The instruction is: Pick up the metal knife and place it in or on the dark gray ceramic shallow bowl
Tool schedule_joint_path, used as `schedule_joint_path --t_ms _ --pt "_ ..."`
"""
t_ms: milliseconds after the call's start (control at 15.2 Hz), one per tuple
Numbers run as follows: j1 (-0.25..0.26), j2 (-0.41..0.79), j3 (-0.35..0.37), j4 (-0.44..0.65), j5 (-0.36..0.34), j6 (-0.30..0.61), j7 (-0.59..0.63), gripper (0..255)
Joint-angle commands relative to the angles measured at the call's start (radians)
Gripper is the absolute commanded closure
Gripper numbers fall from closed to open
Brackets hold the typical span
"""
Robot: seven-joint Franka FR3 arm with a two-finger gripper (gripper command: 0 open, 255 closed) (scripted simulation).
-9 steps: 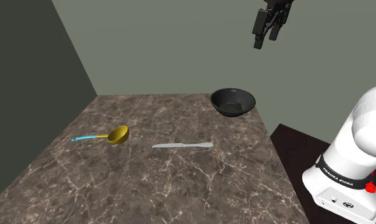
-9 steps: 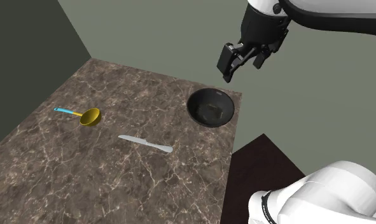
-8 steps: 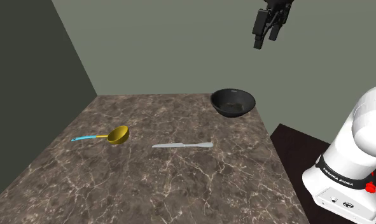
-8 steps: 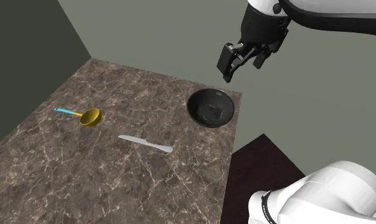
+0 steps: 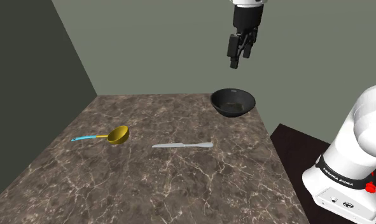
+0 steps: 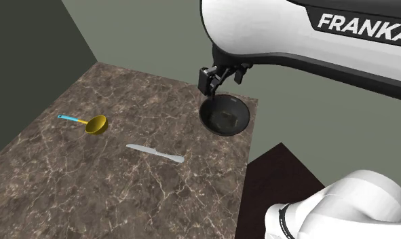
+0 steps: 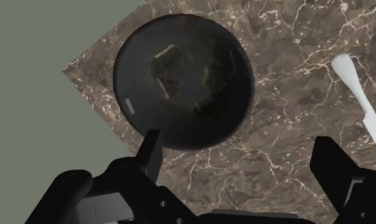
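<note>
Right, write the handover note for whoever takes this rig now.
Gripper: open, empty, high above the dark bowl.
Knife: flat on the marble table, untouched, apart from the bowl.
Bowl: empty, near the table's far corner.
Yellow scoop: on the table beyond the knife, not part of the job.
Done: nothing yet.
Left: descend to the knife, grasp, lift, set it in the bowl.

- Worktop [image 5: 180, 191]: smooth brown marble, white veins.
- Bowl [image 7: 183, 79]: dark, glossy, faint reflections inside.
- Knife [image 5: 182, 146]: pale grey, smooth, metal-like.
- Pincer [image 5: 238, 57]: matt black.
</note>
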Motion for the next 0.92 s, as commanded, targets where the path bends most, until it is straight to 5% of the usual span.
schedule_joint_path --t_ms 0,858 --pt "0.016 0.064 0.018 0.008 0.005 0.038 -0.01 0" --pt "0.113 0.468 0.144 0.127 -0.006 0.2 -0.051 0"
